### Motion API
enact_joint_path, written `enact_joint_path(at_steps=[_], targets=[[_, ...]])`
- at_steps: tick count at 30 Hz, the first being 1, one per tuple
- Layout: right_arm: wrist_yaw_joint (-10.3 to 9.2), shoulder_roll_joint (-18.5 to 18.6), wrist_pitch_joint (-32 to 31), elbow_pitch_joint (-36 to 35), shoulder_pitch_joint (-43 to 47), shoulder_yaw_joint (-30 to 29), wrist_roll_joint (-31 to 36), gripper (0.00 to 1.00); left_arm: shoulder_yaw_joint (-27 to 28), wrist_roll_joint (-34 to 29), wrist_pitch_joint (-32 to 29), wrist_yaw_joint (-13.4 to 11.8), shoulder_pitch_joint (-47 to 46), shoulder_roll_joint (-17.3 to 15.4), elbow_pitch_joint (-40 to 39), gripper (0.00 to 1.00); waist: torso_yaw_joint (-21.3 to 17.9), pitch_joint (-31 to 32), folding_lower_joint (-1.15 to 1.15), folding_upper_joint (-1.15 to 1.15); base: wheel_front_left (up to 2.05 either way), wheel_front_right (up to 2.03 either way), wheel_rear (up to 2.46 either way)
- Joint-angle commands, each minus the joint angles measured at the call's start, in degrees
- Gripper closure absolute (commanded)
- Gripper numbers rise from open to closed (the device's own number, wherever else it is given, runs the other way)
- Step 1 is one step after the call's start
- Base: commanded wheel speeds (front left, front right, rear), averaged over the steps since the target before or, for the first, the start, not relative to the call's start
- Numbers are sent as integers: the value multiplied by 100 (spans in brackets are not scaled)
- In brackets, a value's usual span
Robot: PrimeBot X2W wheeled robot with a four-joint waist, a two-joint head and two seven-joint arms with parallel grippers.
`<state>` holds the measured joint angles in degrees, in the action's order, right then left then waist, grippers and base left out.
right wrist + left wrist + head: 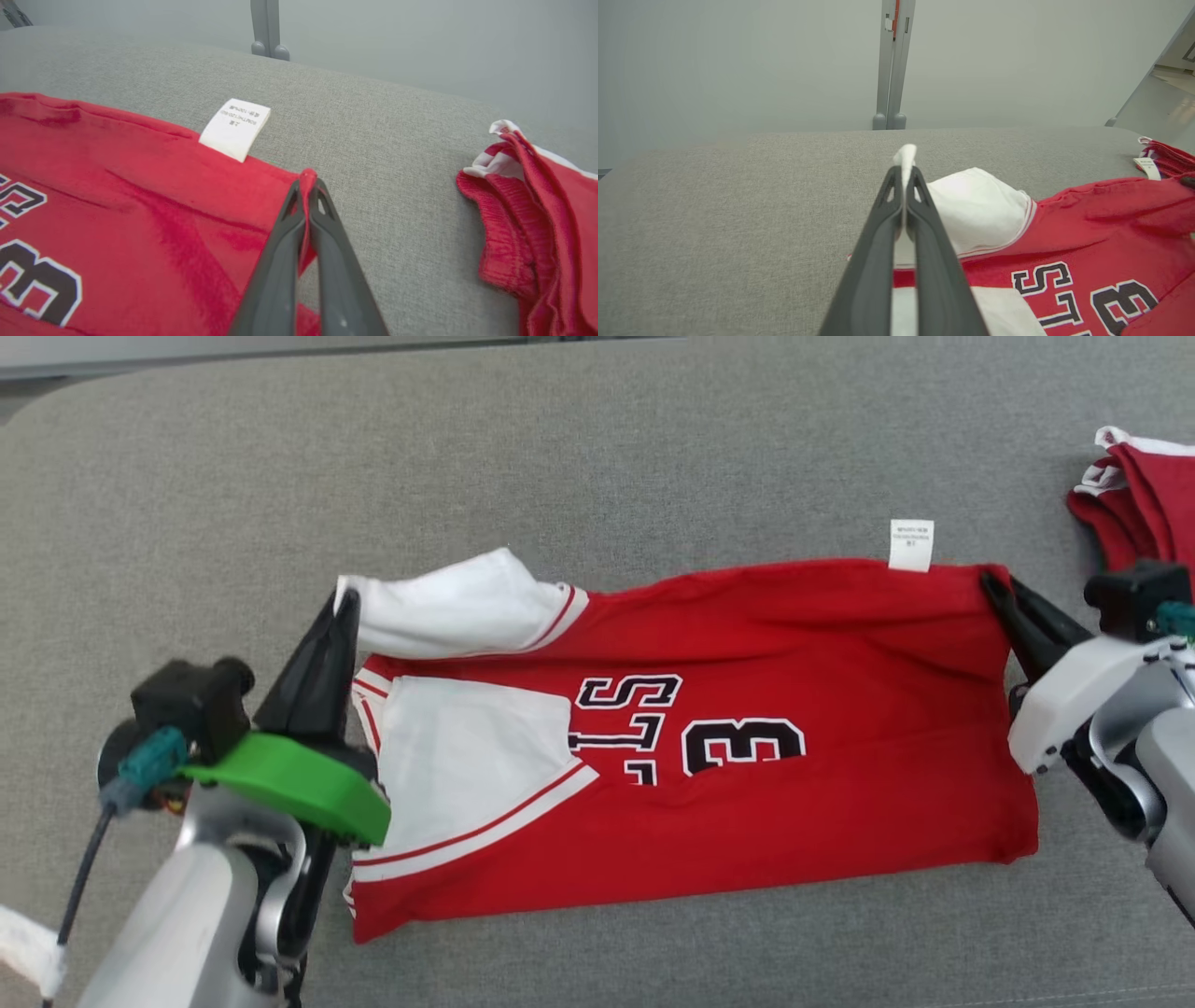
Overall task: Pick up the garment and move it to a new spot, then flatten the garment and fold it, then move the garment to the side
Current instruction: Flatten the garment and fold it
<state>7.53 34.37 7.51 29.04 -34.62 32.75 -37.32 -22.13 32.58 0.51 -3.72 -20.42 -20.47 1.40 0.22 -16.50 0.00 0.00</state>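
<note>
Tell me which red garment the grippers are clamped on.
The flat numbered jersey: left gripper pinches its white sleeve, right gripper its red corner. The bunched garment lies untouched.

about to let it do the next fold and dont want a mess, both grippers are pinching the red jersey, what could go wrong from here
1. The left gripper is shut on just the tip of the white sleeve; that thin pinch could slip under a pull.
2. The right gripper holds only a corner of the jersey, so the cloth between may sag or crease.
3. Another red garment lies near that gripper and could get snagged.
</note>
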Motion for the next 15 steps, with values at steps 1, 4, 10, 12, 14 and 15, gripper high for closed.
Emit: enact_joint_path(at_steps=[1, 4, 10, 12, 14, 15], targets=[[-8, 47, 68, -108, 241, -75, 14, 100, 6, 27, -10, -104, 325, -61, -196, 100, -62, 226, 0, 0, 0, 0, 0], [-8, 37, 157, -356, 702, -305, 85, 100, -12, 85, -23, -293, 908, -100, -626, 100, -79, 342, 0, 0, 0, 0, 0], [-8, -125, 128, -714, 1529, -862, 214, 100, -37, 170, 20, -537, 1695, -57, -856, 100, -90, 487, 0, 0, 0, 0, 0], [-8, -195, 92, -790, 1726, -1022, 281, 100, -70, 231, 58, -552, 1841, -2, -802, 100, -91, 514, 0, 0, 0, 0, 0], [-8, -242, 67, -846, 1893, -1184, 367, 100, -102, 264, 71, -558, 1933, 35, -738, 100, -84, 539, 0, 0, 0, 0, 0], [-8, -271, 57, -874, 1963, -1251, 405, 100, -108, 292, 92, -551, 1965, 62, -708, 100, -80, 548, 0, 0, 0, 0, 0]])
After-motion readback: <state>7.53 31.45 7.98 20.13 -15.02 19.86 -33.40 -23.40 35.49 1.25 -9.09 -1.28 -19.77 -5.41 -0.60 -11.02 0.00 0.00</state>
